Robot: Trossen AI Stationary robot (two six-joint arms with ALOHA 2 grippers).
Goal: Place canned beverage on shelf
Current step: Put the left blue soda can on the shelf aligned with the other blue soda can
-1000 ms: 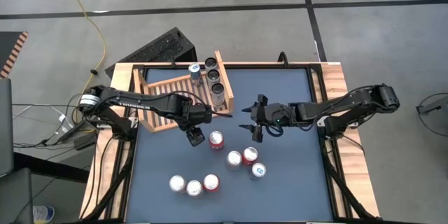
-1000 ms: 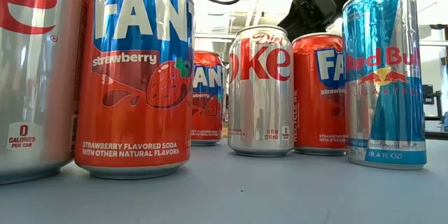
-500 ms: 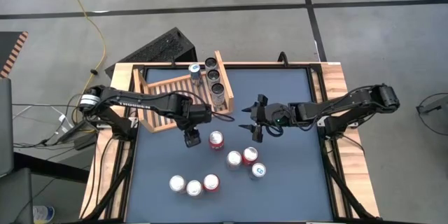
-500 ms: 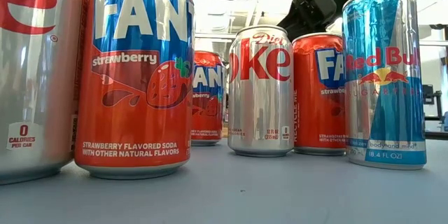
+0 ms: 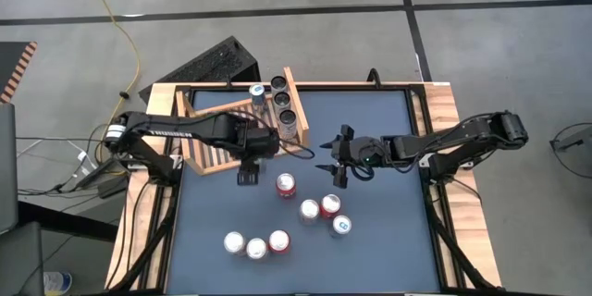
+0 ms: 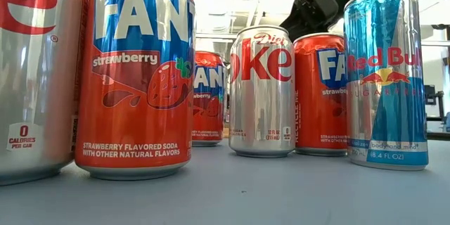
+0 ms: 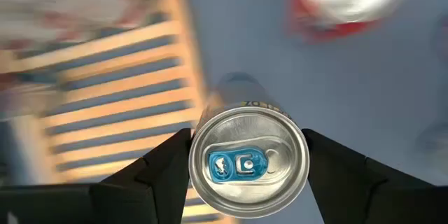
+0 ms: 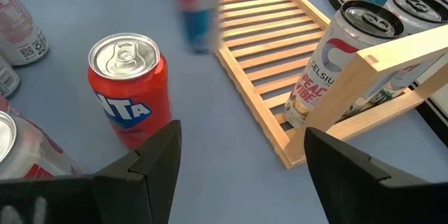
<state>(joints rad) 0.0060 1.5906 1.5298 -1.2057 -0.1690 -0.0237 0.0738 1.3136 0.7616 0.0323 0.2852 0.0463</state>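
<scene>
In the low view, the nearest things were loose cans on the table (image 5: 388, 240): a strawberry Fanta can (image 6: 135, 77), a Diet Coke can (image 6: 261, 91) and a Red Bull can (image 6: 386, 77). Further in, the left pincer (image 7: 248, 155) was closed on a slim silver can (image 7: 248, 161) with a blue tab, held upright from the sides, probably so that it could be set down standing. It hung at the near edge of the shelf (image 5: 215, 120), which lay at the far left of the table. Three cans (image 5: 280, 104) already stood in a row along its right side board, so the free slats were to their left. The right pincer (image 5: 335, 157) waited near the middle, wide open and empty; a Fanta can (image 8: 129, 94) stood before it.
</scene>
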